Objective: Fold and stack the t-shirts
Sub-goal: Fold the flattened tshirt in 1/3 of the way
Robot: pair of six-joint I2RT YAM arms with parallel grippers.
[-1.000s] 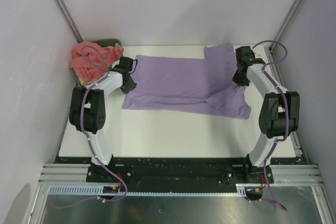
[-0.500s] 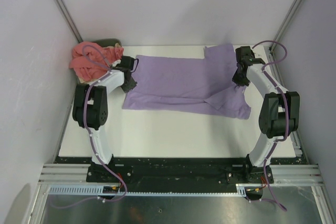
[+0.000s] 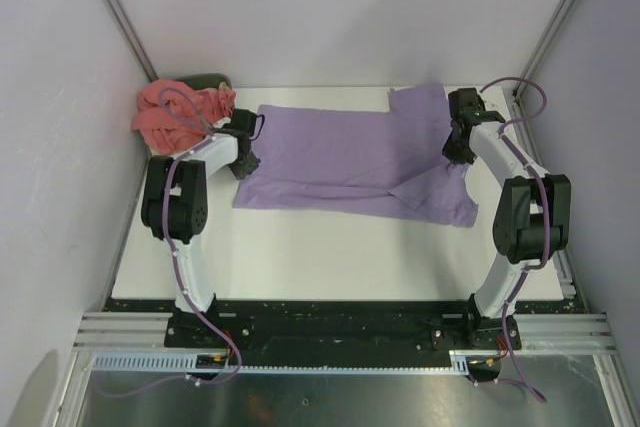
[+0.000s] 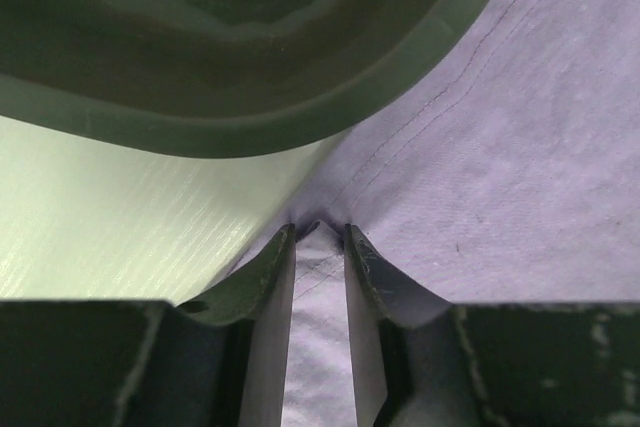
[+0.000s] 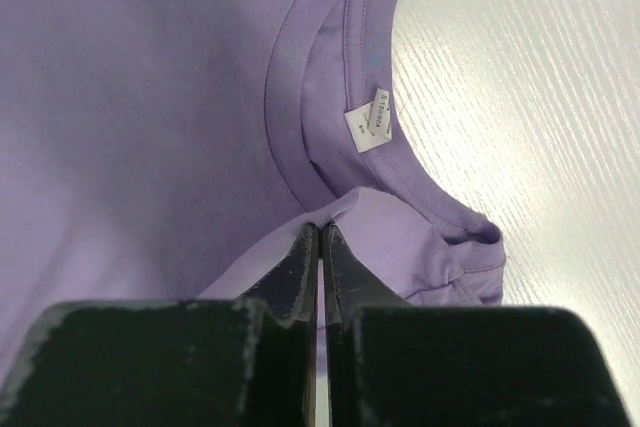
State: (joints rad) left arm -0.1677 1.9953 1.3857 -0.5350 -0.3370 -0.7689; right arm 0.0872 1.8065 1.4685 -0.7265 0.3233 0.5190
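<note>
A lavender t-shirt (image 3: 350, 152) lies spread flat across the back of the white table (image 3: 330, 257), its neck to the right. At its left edge, beside the bin, my left gripper (image 3: 245, 159) stands low. In the left wrist view that gripper (image 4: 321, 230) is closing on a raised fold of the stitched hem, with cloth (image 4: 500, 147) filling the narrow gap. My right gripper (image 3: 458, 154) is at the neck end. In the right wrist view it (image 5: 320, 227) is shut on a pinch of cloth just below the collar (image 5: 300, 127) and its white label (image 5: 368, 125).
A dark grey-green bin (image 3: 205, 80) stands at the back left corner, with salmon-pink t-shirts (image 3: 175, 112) heaped in it. Its rim (image 4: 250, 117) hangs close above my left fingers. White walls with metal posts close in the table on three sides.
The left arm's elbow has risen and shifted a little toward the back. Its gripper stays at the shirt's left edge. The right arm and the shirt have not moved.
</note>
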